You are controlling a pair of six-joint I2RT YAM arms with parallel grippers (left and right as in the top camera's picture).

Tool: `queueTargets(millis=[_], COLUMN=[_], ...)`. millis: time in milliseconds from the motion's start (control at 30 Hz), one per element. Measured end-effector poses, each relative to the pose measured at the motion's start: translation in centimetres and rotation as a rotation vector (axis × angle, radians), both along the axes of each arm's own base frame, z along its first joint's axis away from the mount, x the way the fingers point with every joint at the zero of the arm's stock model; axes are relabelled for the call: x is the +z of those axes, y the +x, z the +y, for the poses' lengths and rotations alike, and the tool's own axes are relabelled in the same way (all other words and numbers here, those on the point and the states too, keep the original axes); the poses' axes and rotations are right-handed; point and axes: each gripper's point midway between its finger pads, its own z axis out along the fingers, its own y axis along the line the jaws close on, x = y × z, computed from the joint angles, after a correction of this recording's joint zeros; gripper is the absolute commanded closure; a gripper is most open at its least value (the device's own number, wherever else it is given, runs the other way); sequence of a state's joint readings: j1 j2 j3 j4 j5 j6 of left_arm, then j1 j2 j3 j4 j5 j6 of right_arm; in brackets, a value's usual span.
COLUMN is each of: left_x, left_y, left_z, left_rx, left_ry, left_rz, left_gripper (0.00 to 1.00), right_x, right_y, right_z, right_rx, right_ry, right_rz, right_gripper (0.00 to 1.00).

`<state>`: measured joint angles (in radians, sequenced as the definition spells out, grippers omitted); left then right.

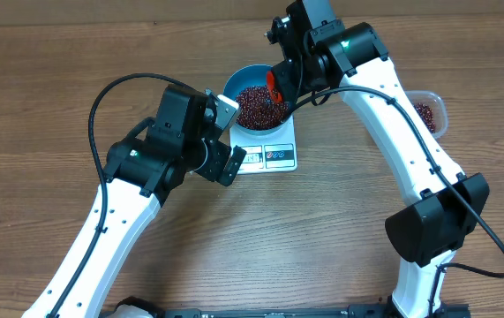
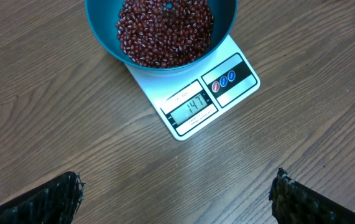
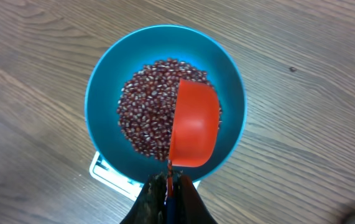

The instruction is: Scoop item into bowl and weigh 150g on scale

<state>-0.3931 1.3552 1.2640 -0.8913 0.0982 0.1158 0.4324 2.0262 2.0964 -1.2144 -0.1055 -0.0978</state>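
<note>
Beans (image 3: 143,118) in round blue bowl (image 3: 102,87), right tool (image 3: 170,190) clamped on smooth orange scoop (image 3: 194,127), left tool (image 2: 176,190) apart

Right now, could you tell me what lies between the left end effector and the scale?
Only bare table, between left end effector and scale, per the left wrist view.

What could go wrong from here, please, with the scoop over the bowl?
The scale seems to read 147, so one generous pour from the scoop could overshoot. The scoop, in the right gripper, seems low over the beans; touching them or the bowl might falsify the reading. The open left gripper beside the scale could nudge it.
</note>
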Motion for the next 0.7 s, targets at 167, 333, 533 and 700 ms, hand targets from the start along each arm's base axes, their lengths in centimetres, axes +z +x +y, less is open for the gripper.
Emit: queueTargets(millis=[167, 333, 533, 700], left_x=[0.0, 0.0, 0.0, 0.0], left_y=[0.0, 0.0, 0.0, 0.0], left_z=[0.0, 0.0, 0.0, 0.0], left_rx=[0.0, 0.0, 0.0, 0.0], left_ry=[0.0, 0.0, 0.0, 0.0], left_rz=[0.0, 0.0, 0.0, 0.0], left_gripper=[0.0, 0.01, 0.0, 0.0], right_x=[0.1, 0.3, 0.5, 0.6], right_y=[-0.4, -0.4, -0.3, -0.1], right_z=[0.6, 0.6, -0.3, -1.2], right_rx=[0.027, 0.035, 0.025, 0.01], right_ry=[0.043, 0.092, 0.146, 0.177], right_rz=[0.019, 0.041, 0.074, 0.093], right_gripper=[0.96, 0.96, 0.96, 0.96])
